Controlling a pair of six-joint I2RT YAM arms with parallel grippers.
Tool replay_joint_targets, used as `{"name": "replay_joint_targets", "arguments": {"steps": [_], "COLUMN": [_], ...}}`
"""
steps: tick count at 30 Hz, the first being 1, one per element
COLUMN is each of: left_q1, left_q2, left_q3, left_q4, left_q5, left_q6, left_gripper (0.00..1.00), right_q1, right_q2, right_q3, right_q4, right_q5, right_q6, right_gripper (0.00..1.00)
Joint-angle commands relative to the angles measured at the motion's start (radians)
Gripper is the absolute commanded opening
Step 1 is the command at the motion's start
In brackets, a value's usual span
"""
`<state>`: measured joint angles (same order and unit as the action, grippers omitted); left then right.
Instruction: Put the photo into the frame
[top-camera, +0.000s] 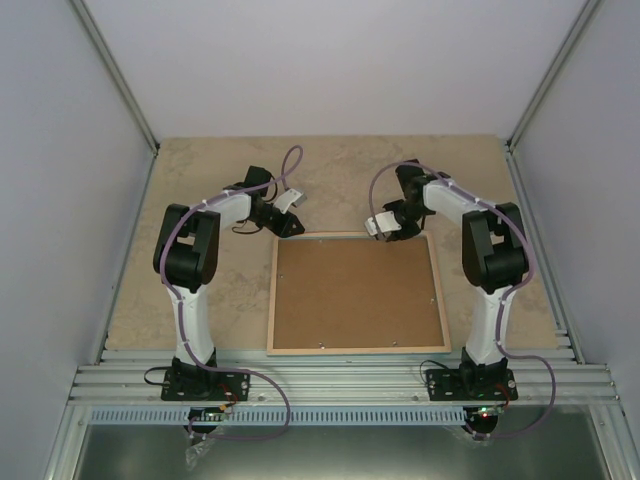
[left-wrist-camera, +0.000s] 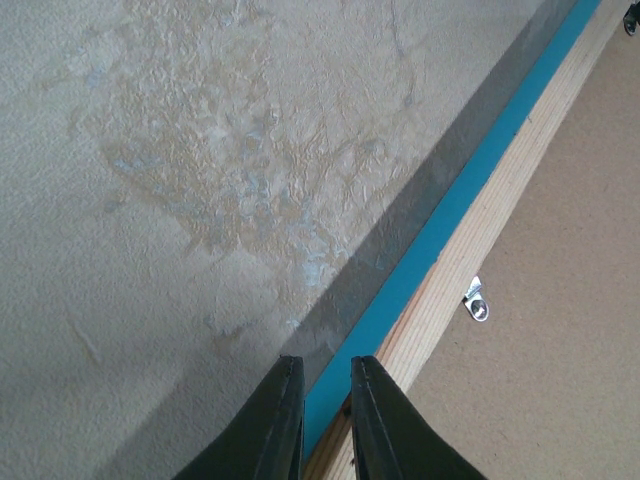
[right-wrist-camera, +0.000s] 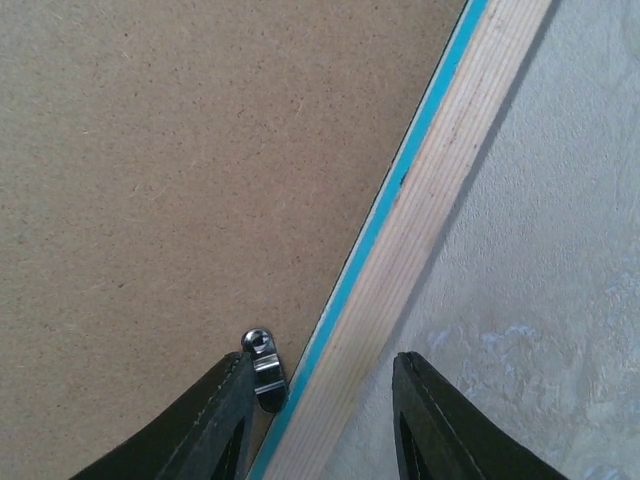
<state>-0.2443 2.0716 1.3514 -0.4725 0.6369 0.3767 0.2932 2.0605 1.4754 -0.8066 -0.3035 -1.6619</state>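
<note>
The frame lies face down on the table, pale wooden back edges up, with a brown backing panel set in it. The photo is out of view. My left gripper hovers at the frame's far left corner. In the left wrist view its fingers stand a narrow gap apart over the turquoise side, holding nothing. My right gripper is at the far edge. It is open and straddles the wooden rail, its left finger beside a metal turn clip.
Another small metal clip sits on the backing panel by the wooden rail. The beige stone-patterned tabletop surrounds the frame. Grey walls close in the sides and back, and a slatted metal rail carries the arm bases.
</note>
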Motion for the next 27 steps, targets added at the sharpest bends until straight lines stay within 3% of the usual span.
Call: {"name": "replay_joint_targets", "arguments": {"steps": [1, 15, 27], "left_q1": [-0.013, -0.013, -0.013], "left_q2": [0.061, 0.057, 0.055], "left_q3": [-0.042, -0.047, -0.051], "left_q4": [-0.027, -0.025, -0.022], "left_q5": [-0.137, -0.13, -0.131], "left_q6": [0.013, 0.021, 0.023], "left_gripper": [0.16, 0.16, 0.16], "right_q1": [0.034, 0.058, 0.068], "right_q2": [0.092, 0.114, 0.144], "right_q3": [-0.082, 0.013, -0.041], "right_q4": [-0.114, -0.26, -0.115], "right_q5": [0.143, 0.244, 0.405], "right_q6": [-0.046, -0.055, -0.041], "right_gripper": [0.41, 0.42, 0.36]}}
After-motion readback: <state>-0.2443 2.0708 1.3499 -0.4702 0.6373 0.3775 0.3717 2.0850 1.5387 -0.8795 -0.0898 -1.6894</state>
